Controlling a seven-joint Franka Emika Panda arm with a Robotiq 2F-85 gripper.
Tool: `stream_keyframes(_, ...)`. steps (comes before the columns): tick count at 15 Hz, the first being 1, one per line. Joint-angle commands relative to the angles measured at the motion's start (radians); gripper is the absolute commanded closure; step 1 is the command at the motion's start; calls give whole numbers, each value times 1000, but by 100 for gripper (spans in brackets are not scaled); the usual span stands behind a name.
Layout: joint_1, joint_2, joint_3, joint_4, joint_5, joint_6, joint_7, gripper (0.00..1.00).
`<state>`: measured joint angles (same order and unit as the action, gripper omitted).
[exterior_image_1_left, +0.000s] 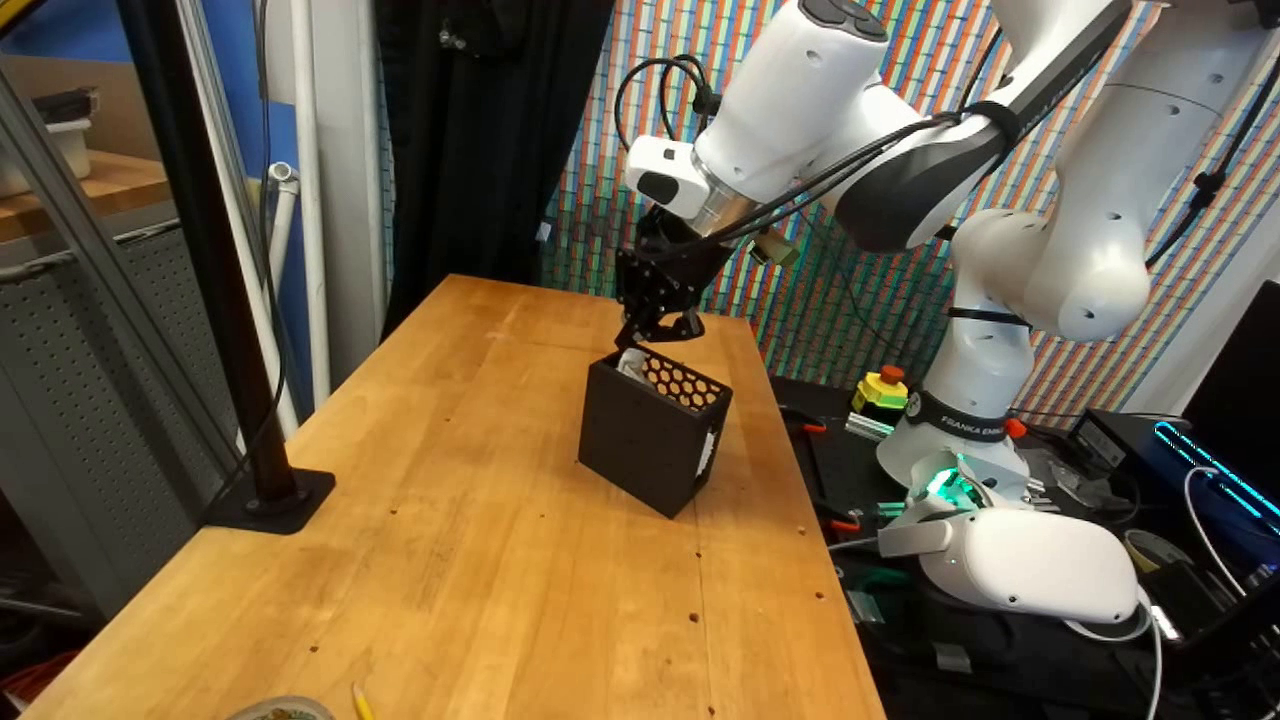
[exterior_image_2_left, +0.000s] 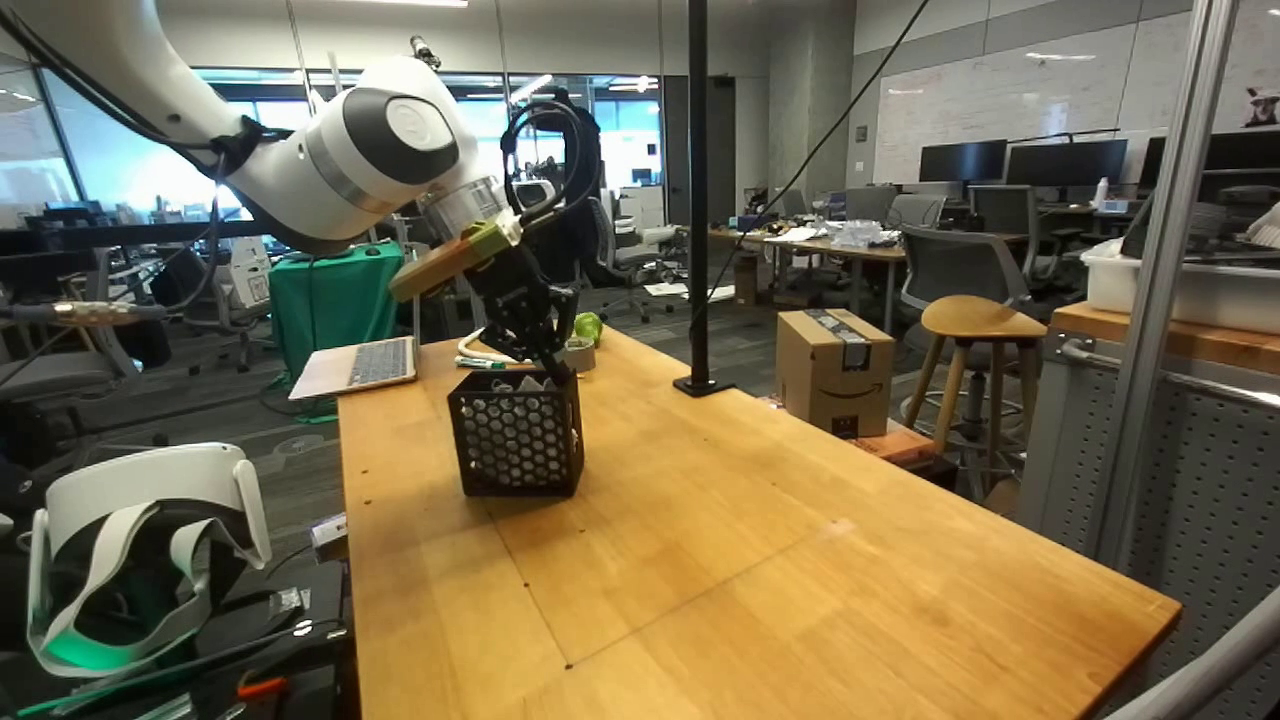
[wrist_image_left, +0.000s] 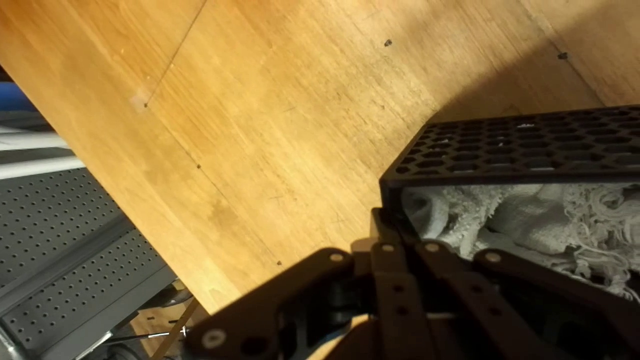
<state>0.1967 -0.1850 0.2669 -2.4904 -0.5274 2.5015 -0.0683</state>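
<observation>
We lose some white cloth behind the gripper; the wrist view's edge crops the black box.

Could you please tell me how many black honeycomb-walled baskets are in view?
1: the black basket on the wooden table, with the gripper at its rim and white cloth inside. No other shows, though one could be hidden.

Black rectangular open-topped box, one broad side honeycomb-perforated, the opposite solid; standing upright on the wooden tabletop. Contents: crumpled greyish-white fabric, partly frayed into loose threads.
</observation>
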Motion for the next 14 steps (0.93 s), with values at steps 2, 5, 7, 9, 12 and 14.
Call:
stream_keyframes(2, 13, -22, 14, -25, -7, 17, 11, 95)
stream_keyframes(5, 24, -26, 29, -28, -9, 15, 14, 95)
stream_keyframes(7, 31, -24, 38, -30, -10, 13, 15, 95)
stream_keyframes(9, 33, -19, 43, -35, -18, 11, 20, 95)
stream_keyframes(12, 26, -12, 41, -46, -26, 7, 22, 95)
stream_keyframes(14, 22, -9, 37, -51, -25, 5, 21, 95)
